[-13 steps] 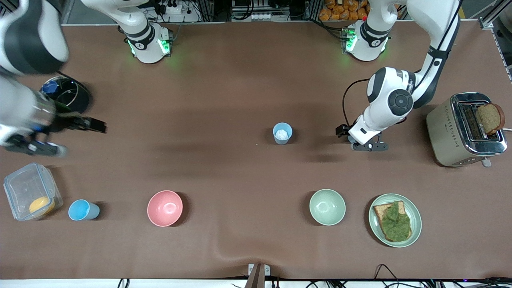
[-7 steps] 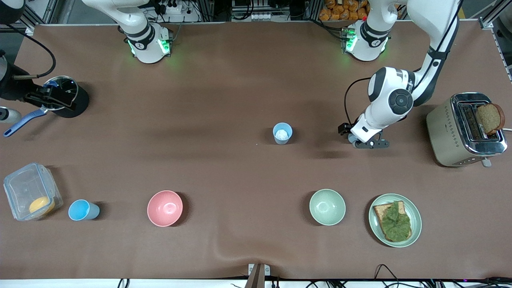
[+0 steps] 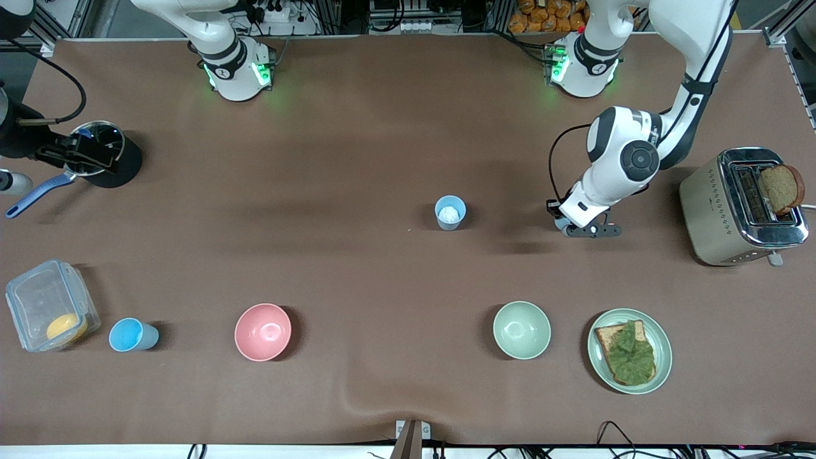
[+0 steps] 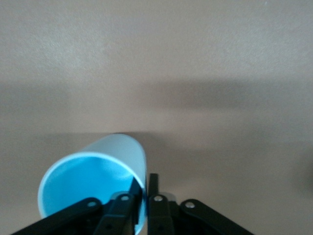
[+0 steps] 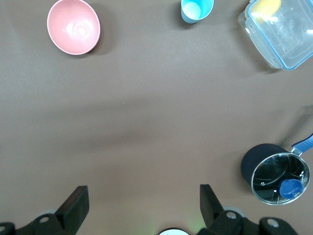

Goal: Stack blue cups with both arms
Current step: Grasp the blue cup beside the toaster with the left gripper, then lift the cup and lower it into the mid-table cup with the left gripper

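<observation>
My left gripper (image 3: 583,230) hangs low over the table between the toaster and the middle of the table. It is shut on the rim of a blue cup (image 4: 93,183), one finger inside and one outside. In the front view that cup is almost hidden under the hand. A second blue cup (image 3: 450,212) with a white patch inside stands upright mid-table. A third blue cup (image 3: 132,335) stands beside the plastic box and also shows in the right wrist view (image 5: 196,10). My right gripper (image 3: 95,158) is high over the pot, open and empty (image 5: 143,205).
A black pot with a glass lid (image 3: 105,156) and a clear box holding a yellow thing (image 3: 48,312) are at the right arm's end. A pink bowl (image 3: 262,331), a green bowl (image 3: 521,329), a plate of toast (image 3: 629,350) and a toaster (image 3: 739,207) are also here.
My right arm swung up and away toward the right arm's end of the table, then stopped over the pot. My left gripper shifted slightly.
</observation>
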`<control>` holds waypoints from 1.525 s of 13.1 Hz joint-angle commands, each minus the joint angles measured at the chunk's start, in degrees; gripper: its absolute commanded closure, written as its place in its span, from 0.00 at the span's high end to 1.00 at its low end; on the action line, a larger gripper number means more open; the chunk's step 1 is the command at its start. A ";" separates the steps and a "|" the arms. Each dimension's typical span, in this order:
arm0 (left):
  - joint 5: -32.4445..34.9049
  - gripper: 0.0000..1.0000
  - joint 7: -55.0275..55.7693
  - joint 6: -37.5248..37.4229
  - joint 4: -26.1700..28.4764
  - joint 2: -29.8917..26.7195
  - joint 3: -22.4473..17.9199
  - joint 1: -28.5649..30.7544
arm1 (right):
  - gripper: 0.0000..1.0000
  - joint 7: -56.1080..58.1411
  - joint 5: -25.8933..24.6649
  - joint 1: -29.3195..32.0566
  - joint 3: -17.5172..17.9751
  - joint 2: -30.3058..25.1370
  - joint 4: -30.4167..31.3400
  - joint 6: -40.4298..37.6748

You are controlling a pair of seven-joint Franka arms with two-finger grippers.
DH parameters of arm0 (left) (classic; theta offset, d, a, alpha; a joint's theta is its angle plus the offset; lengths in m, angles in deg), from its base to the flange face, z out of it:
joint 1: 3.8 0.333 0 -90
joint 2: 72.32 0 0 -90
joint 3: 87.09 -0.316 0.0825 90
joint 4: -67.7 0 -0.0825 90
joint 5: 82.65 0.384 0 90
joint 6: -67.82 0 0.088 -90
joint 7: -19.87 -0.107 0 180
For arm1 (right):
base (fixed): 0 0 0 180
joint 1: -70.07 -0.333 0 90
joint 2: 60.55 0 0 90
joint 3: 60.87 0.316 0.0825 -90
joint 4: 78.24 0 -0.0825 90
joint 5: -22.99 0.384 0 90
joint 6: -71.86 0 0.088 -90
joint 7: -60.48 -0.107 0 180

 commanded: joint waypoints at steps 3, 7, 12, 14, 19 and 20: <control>-0.69 0.00 0.37 -2.77 -1.84 -5.24 1.26 0.25 | 1.00 0.02 -1.03 1.16 0.88 0.64 -1.44 -0.33; -0.86 0.00 3.35 -10.51 -12.38 -7.62 7.23 -2.98 | 1.00 0.03 -0.94 1.52 0.88 0.64 -1.44 -0.33; -0.60 0.00 13.53 -11.13 -21.80 -3.42 7.41 -14.14 | 1.00 0.03 -0.94 1.34 0.88 0.72 -1.35 -0.41; -0.60 0.00 14.60 -11.13 -22.60 -0.43 7.33 -16.96 | 1.00 0.02 -0.94 1.34 0.79 0.64 -1.35 -0.42; 2.12 0.00 21.03 -10.96 -28.31 7.06 6.80 -22.33 | 1.00 0.02 -0.85 1.25 0.88 0.64 -1.35 -0.42; 2.39 0.00 21.02 -10.96 -28.05 6.97 6.80 -22.25 | 1.00 -0.06 -0.94 1.25 0.88 0.64 -1.35 -0.42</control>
